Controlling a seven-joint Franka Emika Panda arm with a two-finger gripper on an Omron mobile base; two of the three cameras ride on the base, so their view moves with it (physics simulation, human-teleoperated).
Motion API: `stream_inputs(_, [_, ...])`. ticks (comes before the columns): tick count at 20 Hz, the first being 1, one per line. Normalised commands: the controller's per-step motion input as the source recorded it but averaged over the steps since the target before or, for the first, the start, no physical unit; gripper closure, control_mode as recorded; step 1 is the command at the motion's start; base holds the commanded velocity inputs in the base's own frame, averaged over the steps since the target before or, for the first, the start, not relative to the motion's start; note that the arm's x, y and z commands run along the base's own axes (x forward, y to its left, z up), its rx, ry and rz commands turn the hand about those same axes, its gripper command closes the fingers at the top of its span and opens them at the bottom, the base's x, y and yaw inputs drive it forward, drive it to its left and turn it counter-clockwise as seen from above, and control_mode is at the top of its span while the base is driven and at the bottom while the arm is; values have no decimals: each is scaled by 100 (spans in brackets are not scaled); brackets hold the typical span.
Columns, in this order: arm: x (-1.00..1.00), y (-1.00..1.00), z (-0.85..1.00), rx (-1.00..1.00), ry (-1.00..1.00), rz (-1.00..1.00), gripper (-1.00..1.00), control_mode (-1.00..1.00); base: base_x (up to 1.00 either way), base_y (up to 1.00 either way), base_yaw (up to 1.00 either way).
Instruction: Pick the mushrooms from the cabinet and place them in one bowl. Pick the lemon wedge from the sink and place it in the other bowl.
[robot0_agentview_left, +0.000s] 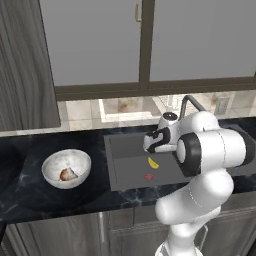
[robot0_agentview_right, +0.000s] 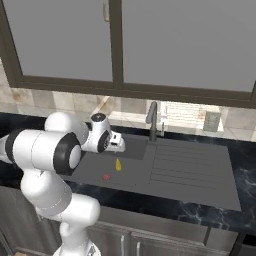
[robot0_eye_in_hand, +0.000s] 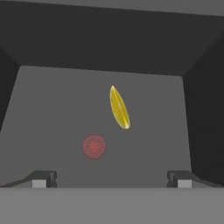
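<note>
Mushroom step looks done: marbled bowl (robot0_agentview_left: 66, 168) on the counter left of the sink (robot0_agentview_left: 120, 172) holds what I take to be a mushroom (robot0_agentview_left: 67, 174) (too small to count them). Lemon step now in hand. Gripper (robot0_eye_in_hand: 111, 178) hangs over the basin, jaws spread wide, nothing between them. Lemon wedge (robot0_eye_in_hand: 119, 107) lies on the basin floor just beside a small red disc (robot0_eye_in_hand: 94, 146), ahead of the fingertips. Next: drop straight down, centre the wedge between the jaws, then close across its thin side.

Lemon wedge (robot0_agentview_left: 153, 162) in sink (robot0_agentview_left: 125, 170) (dark basin)
</note>
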Motion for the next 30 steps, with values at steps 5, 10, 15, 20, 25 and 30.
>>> stream_inputs(5, [23, 0, -34, 0, 4, 0, -100, -100, 0, 0, 0])
stream_inputs(10, [20, 0, -36, 0, 3, 0, -100, -100, 0, 0, 0])
stream_inputs(15, [20, 0, -32, 0, 0, 0, -100, -100, 0, 0, 0])
stream_inputs(20, [26, -1, -29, 0, -1, 0, -100, -100, 0, 0, 0])
stream_inputs(25, [27, -1, -34, -2, 0, -1, -100, -100, 0, 0, 0])
stream_inputs(30, [18, -3, -31, -1, 0, 0, -100, -100, 0, 0, 0])
